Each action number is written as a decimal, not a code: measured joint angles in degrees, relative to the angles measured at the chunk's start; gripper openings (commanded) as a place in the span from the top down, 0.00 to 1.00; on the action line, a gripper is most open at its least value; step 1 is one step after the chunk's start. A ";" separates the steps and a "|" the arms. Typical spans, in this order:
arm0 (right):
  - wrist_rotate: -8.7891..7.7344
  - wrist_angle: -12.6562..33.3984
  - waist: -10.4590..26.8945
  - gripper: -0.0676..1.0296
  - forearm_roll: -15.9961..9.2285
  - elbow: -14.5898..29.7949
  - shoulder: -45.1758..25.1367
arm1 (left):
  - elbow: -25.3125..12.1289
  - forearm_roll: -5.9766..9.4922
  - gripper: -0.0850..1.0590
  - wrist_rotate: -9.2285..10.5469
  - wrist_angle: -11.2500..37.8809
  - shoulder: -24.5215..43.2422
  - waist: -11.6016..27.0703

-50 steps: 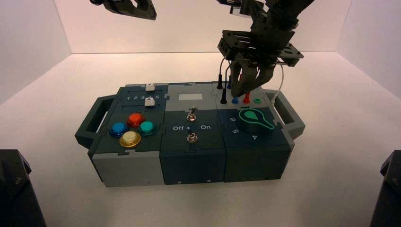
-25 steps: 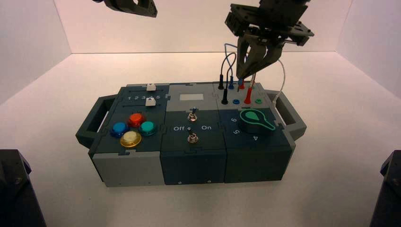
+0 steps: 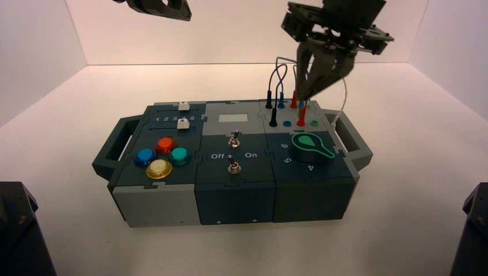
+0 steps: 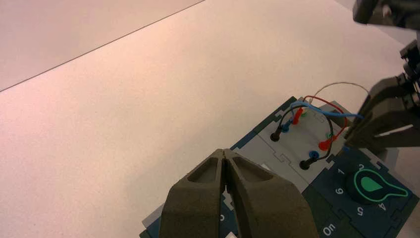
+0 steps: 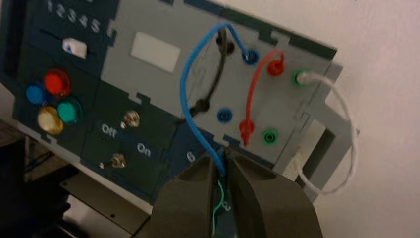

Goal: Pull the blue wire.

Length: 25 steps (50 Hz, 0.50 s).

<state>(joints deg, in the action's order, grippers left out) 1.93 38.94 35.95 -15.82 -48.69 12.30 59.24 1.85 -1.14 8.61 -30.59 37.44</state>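
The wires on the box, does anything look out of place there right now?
Yes. One end of the blue wire is out of its socket and pinched in the right gripper above the box; the near blue socket sits empty, while the far end is plugged in. Left gripper hangs shut, clear of the wires.

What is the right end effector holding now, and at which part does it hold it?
The right end effector is shut on the blue wire, gripping it at its free end. The other end sits in a blue socket on the box. The left end effector holds nothing.
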 measured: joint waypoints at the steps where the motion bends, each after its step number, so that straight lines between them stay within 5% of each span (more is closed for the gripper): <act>1: 0.00 0.00 0.00 0.94 0.00 0.00 0.00 | 0.00 0.00 0.95 0.00 0.00 0.00 0.00; 11: -0.18 1.23 0.18 0.70 0.00 -0.88 0.44 | -0.09 0.00 0.95 -0.53 0.00 0.00 -0.09; 25: -0.35 2.46 0.18 0.65 -0.09 -1.76 4.13 | 0.00 -0.09 0.95 -1.05 0.09 0.00 -0.09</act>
<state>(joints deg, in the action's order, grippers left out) 1.58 41.40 36.12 -15.91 -50.45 16.44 59.24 1.76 -2.20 8.70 -30.59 37.35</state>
